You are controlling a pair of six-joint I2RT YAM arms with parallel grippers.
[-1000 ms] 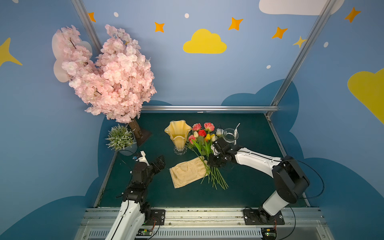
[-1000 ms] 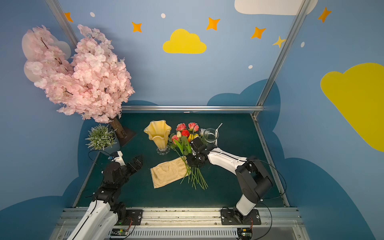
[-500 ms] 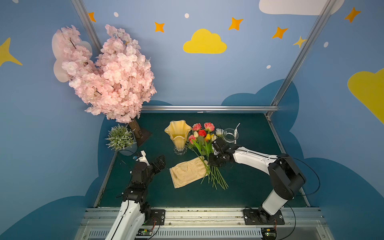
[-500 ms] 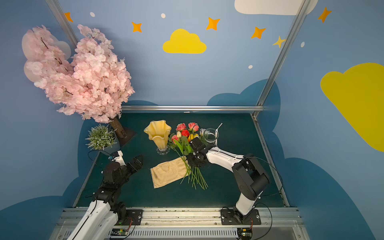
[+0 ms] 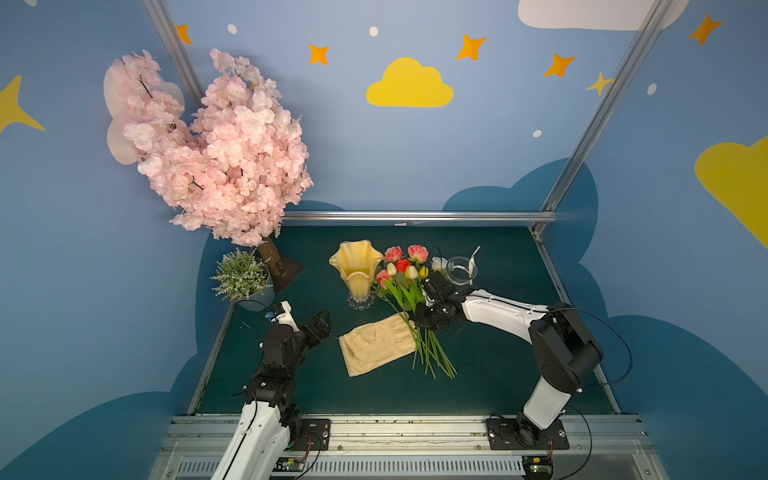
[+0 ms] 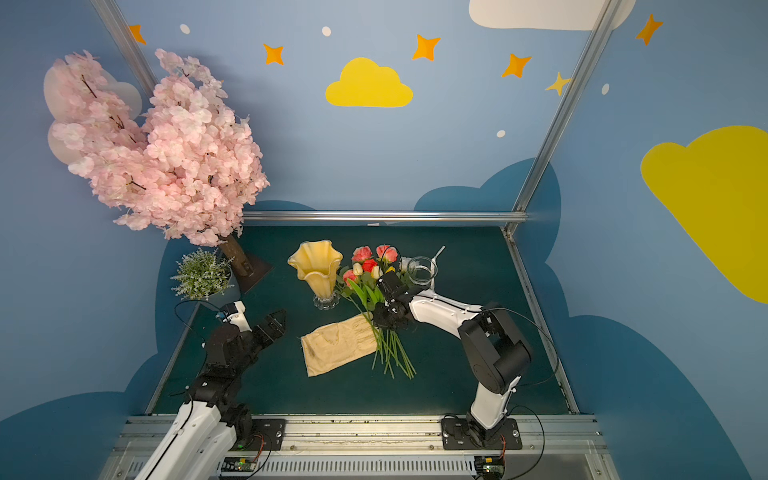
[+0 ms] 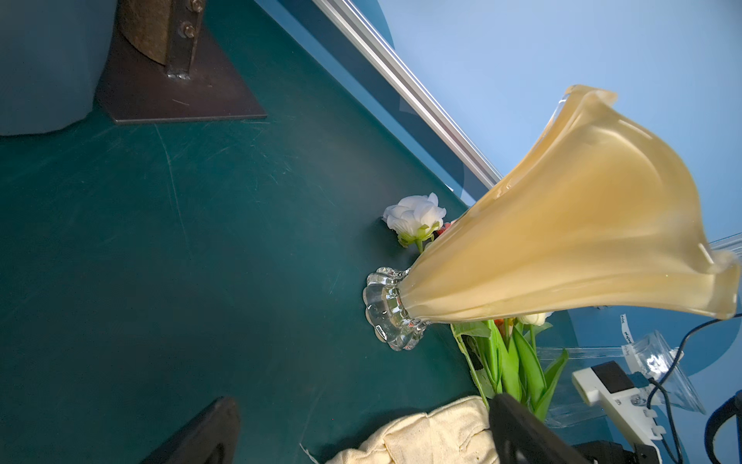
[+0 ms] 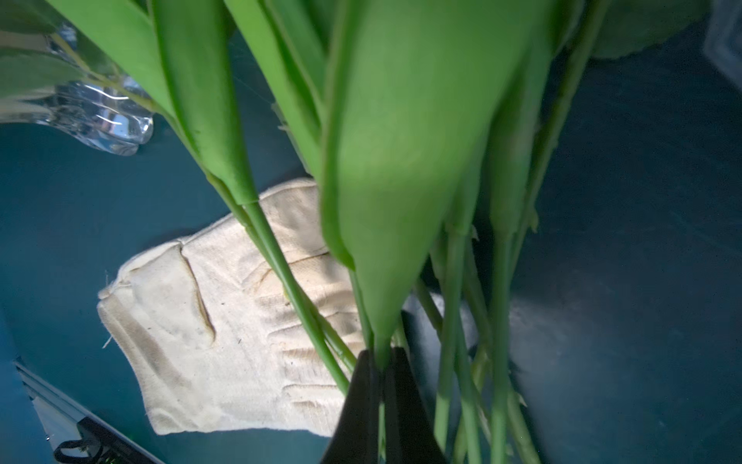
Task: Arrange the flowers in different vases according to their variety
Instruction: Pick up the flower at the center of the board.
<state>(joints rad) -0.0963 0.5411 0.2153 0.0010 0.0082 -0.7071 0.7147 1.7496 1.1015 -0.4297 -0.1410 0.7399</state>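
The left gripper (image 5: 319,327) hangs over the green mat (image 5: 498,374) with its jaws spread wide and nothing between them, well apart from the flowers. To its right stands the amber vase (image 5: 356,266), upright, opaque yellow with a wavy flared rim and a clear scalloped glass foot; nothing shows inside it in both top views. In front of it a cream cloth (image 5: 380,345) lies flat and creased.

The flowers (image 5: 405,282) lie as one loose bunch on the mat between the two vases. The heads point towards the back wall, pink, red, cream and yellow, with a white rose (image 7: 415,217) at the far edge. The long green stems fan out towards the front, crossing a corner of the cloth.

The right gripper (image 5: 428,320) is down on the middle of the bunch. In the right wrist view its dark jaws are pinched together on a single green stem (image 8: 381,353), just below a broad leaf. Beside its arm stands the clear glass vase (image 5: 460,270), upright and empty.
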